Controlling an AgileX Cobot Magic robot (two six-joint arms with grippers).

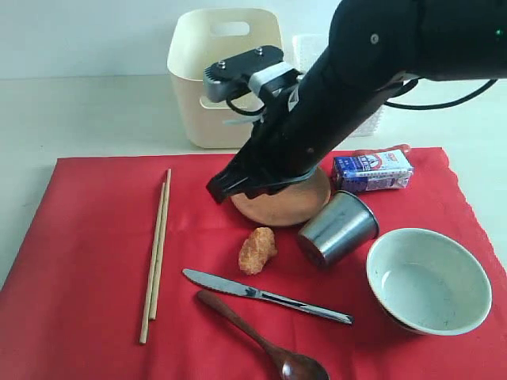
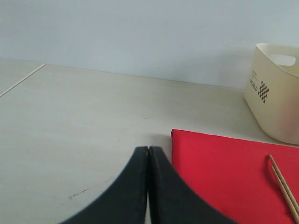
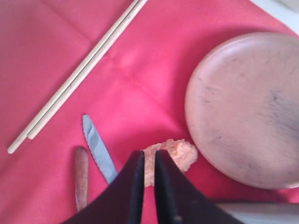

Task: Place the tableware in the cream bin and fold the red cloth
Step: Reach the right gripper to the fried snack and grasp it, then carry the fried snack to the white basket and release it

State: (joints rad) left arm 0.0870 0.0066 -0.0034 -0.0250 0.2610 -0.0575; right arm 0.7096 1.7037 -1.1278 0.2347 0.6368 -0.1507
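Note:
The red cloth lies flat. On it are the brown plate, the tipped grey cup, the white bowl, the knife, the wooden spoon and the chopsticks. The cream bin stands behind the cloth. My right gripper hovers at the plate's left rim; its jaws are only narrowly open and hold nothing, with the plate beside them. My left gripper is shut and empty, over bare table near the cloth's corner.
A fried nugget lies between plate and knife, directly under the right jaws. A blue-and-white carton rests right of the plate. A white lattice basket stands beside the cream bin, mostly hidden by the right arm.

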